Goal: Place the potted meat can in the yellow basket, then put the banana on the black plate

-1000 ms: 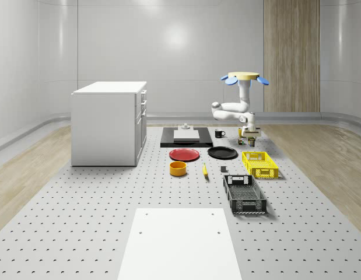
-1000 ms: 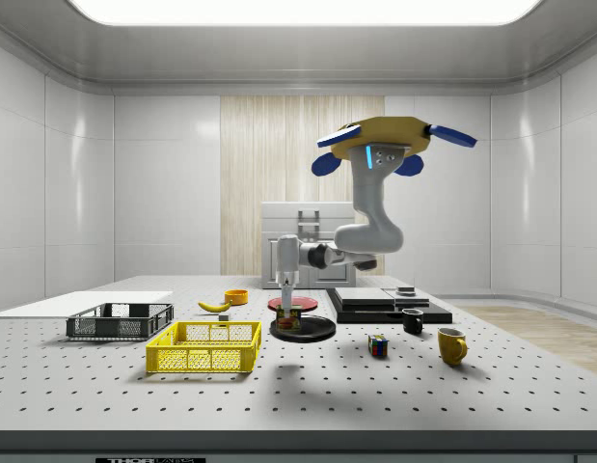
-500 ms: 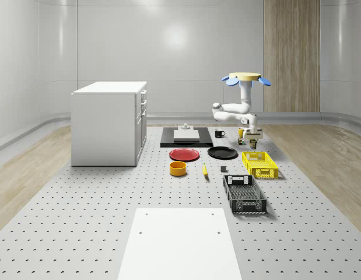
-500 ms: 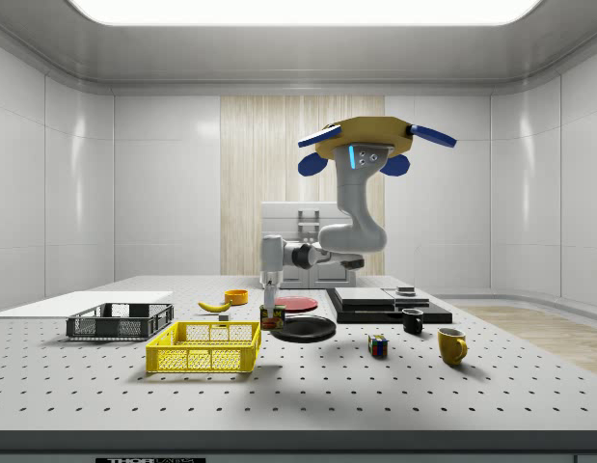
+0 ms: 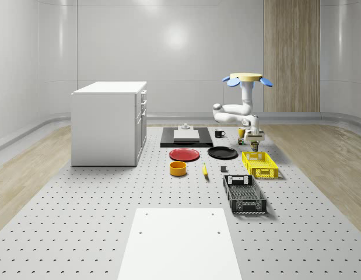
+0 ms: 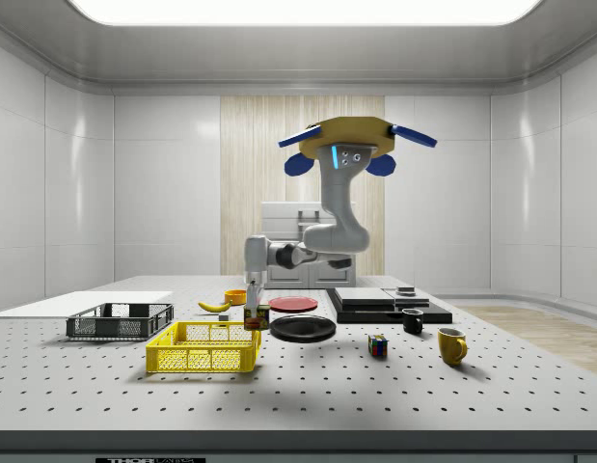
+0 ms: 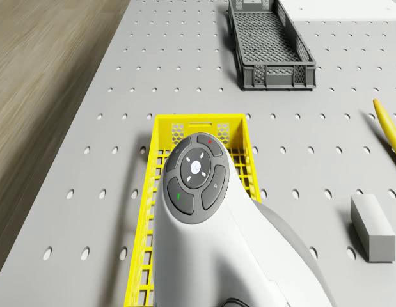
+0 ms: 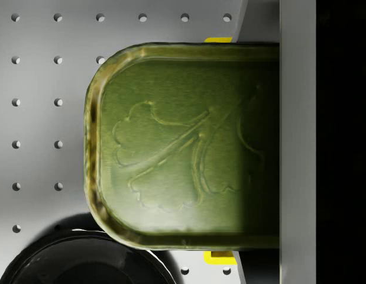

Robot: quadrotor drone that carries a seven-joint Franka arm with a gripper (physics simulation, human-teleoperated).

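My gripper [image 5: 255, 140] is shut on the potted meat can [image 5: 255, 146], and the drone [image 5: 245, 78] hovers above and behind it. In the side view the can [image 6: 257, 316] hangs from the gripper [image 6: 253, 308] at rim height, over the end of the yellow basket [image 6: 206, 347] that lies closest to the black plate [image 6: 302, 328]. The wrist view has the can's green embossed lid [image 8: 183, 145] against one finger [image 8: 298, 142], with the plate's rim [image 8: 82, 263] close by. The banana [image 5: 204, 170] lies on the table between the orange bowl and the baskets.
A black crate [image 5: 244, 193] sits in front of the yellow basket [image 5: 260, 164]. A red plate [image 5: 184, 154], orange bowl [image 5: 178, 168], small grey block [image 7: 372, 227], black platform [image 5: 186, 137], mugs [image 6: 451, 344] and a cube [image 6: 378, 345] stand around. A white cabinet [image 5: 109, 122] is at the whole-scene view's left.
The drone and arm have carried the can toward the side view's left, from beside the black plate to the near end of the yellow basket. The grip has stayed shut.
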